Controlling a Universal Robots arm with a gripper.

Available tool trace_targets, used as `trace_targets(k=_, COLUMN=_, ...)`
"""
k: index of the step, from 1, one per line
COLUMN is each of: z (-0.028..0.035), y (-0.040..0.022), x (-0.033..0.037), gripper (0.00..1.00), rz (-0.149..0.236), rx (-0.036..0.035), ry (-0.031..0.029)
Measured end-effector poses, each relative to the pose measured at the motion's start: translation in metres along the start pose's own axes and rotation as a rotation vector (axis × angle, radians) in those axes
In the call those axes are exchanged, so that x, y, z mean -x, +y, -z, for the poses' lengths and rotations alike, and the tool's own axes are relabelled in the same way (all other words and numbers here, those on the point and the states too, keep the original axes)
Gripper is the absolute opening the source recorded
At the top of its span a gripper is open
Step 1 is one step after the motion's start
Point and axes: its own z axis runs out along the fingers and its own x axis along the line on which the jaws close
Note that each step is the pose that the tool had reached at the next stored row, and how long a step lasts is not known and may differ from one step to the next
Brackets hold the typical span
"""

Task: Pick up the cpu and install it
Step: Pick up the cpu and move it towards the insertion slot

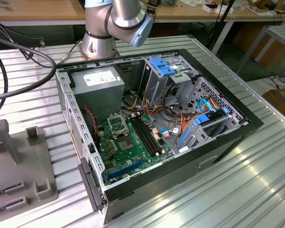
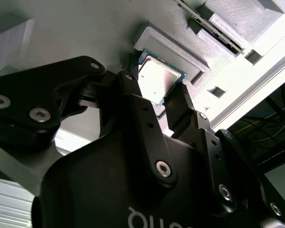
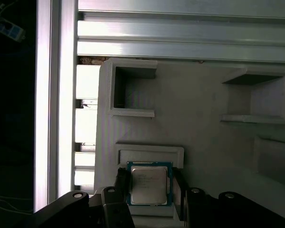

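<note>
The cpu point(image 3: 148, 176) is a small square chip with a pale metal top and a green rim. It sits at a shallow pocket of a grey holder block point(image 3: 194, 123). My gripper point(image 3: 149, 189) hangs straight over it. One black finger point(image 3: 122, 186) lies against one edge of the chip and the other finger point(image 3: 179, 186) against the opposite edge. The second wrist view shows the same grip: the cpu point(image 2: 157, 76) sits between the two fingertips of the gripper point(image 2: 156, 90). The motherboard's socket point(image 1: 118, 124) lies open inside the computer case point(image 1: 228, 137).
The grey holder block point(image 1: 19, 161) stands on the ribbed metal table at the exterior view's left, with raised posts and slots. The arm's base point(image 1: 102, 40) stands behind the case. Black cables point(image 1: 23, 57) loop over the table's far left. Drive cages and wiring crowd the case's right half.
</note>
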Motion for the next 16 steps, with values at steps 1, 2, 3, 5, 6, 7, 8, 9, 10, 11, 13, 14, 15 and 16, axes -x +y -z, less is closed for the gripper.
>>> trace_targets(k=1, z=0.0000, y=0.0000, x=0.0000, gripper=0.47, rz=0.000, rx=0.0000, ry=0.0000)
trace_targets(k=2, z=0.0003, y=0.0000, x=0.0000, gripper=0.47, rz=0.000, rx=0.0000, ry=0.0000)
trace_targets(k=3, z=0.0014, y=0.0000, x=-0.0001, gripper=0.47, rz=0.000, rx=-0.0002, ry=0.0003)
trace_targets(k=5, z=0.0048, y=0.0001, x=-0.0001, gripper=0.47, rz=0.000, rx=-0.0001, ry=0.0001)
trace_targets(k=6, z=0.0073, y=0.0002, x=-0.0001, gripper=0.47, rz=0.000, rx=-0.0001, ry=0.0000)
trace_targets(k=7, z=0.0110, y=0.0003, x=-0.0001, gripper=0.47, rz=0.000, rx=-0.0001, ry=0.0000)
trace_targets(k=8, z=0.0123, y=0.0003, x=-0.0001, gripper=0.47, rz=0.000, rx=0.0000, ry=-0.0001)
trace_targets(k=9, z=0.0129, y=0.0003, x=-0.0001, gripper=0.47, rz=0.000, rx=0.0001, ry=-0.0002)
trace_targets(k=10, z=0.0133, y=0.0004, x=-0.0002, gripper=0.47, rz=0.000, rx=0.0001, ry=-0.0002)
trace_targets(k=11, z=0.0137, y=0.0004, x=-0.0002, gripper=0.47, rz=0.000, rx=0.0001, ry=-0.0001)
trace_targets(k=13, z=0.0146, y=0.0004, x=-0.0002, gripper=0.47, rz=0.000, rx=-0.0001, ry=0.0001)
trace_targets(k=14, z=0.0152, y=0.0004, x=-0.0002, gripper=0.47, rz=0.000, rx=-0.0001, ry=0.0001)
trace_targets(k=15, z=0.0157, y=0.0004, x=-0.0002, gripper=0.47, rz=0.000, rx=0.0001, ry=-0.0002)
trace_targets(k=16, z=0.0162, y=0.0004, x=-0.0002, gripper=0.47, rz=0.000, rx=0.0001, ry=0.0000)
